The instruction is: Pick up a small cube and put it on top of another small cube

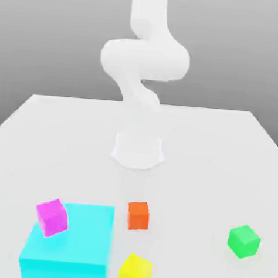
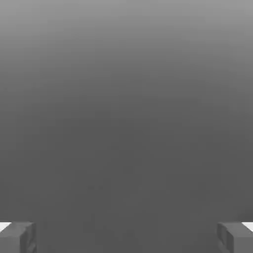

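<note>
A white robot arm [image 1: 144,59] rises from a round base [image 1: 138,150] at the middle of a pale bench [image 1: 223,148], folded up high and well apart from everything lying on it. In the exterior view, several coloured blocks sit in front of the base. A small orange cube [image 1: 138,215] rests on the bench nearest the base, roughly centred. A small yellow cube [image 1: 135,272] lies in front of it, closer to the camera. A small green cube [image 1: 243,241] stands alone, well off toward the exterior view's right. Toward the exterior view's left is a large flat cyan block [image 1: 74,248], and a small magenta cube [image 1: 51,217] sits tilted on that block's far left corner. In the hand view, the pincer [image 2: 126,237] has its two grey fingertips [image 2: 20,237] spread wide apart at opposite sides, with nothing between them, only plain grey background. The task appears to be at its very start: no cube is gripped and none of the small ones is stacked on another. The next move probably calls for choosing one small cube, lowering the open pincer over it so the fingers straddle two opposite faces, then closing. The orange cube looks the easiest reach; the tilted magenta one may be awkward.
</note>
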{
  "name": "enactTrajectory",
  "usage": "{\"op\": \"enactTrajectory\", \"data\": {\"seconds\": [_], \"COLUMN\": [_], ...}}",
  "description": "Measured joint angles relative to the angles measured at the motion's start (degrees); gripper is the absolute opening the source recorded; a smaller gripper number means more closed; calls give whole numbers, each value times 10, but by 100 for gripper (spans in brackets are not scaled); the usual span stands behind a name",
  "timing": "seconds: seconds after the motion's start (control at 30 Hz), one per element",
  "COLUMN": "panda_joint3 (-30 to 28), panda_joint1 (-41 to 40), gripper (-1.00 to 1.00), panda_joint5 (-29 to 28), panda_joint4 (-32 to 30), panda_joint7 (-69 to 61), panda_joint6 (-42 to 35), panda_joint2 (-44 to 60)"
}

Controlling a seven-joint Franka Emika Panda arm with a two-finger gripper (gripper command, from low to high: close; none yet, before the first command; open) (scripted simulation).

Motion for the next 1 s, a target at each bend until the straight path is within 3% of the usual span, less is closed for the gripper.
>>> {"op": "enactTrajectory", "data": {"seconds": [0.57,0.73,0.9,0.93,1.0], "panda_joint3": [-11,12,24,22,22], "panda_joint1": [30,26,18,20,20], "gripper": [0,0,0,-100,-100], "panda_joint5": [1,58,69,70,69], "panda_joint4": [-334,-346,-333,-331,-331], "panda_joint7": [-56,-106,-113,-113,-113], "panda_joint6": [282,393,468,477,477], "panda_joint2": [318,461,551,561,561]}}
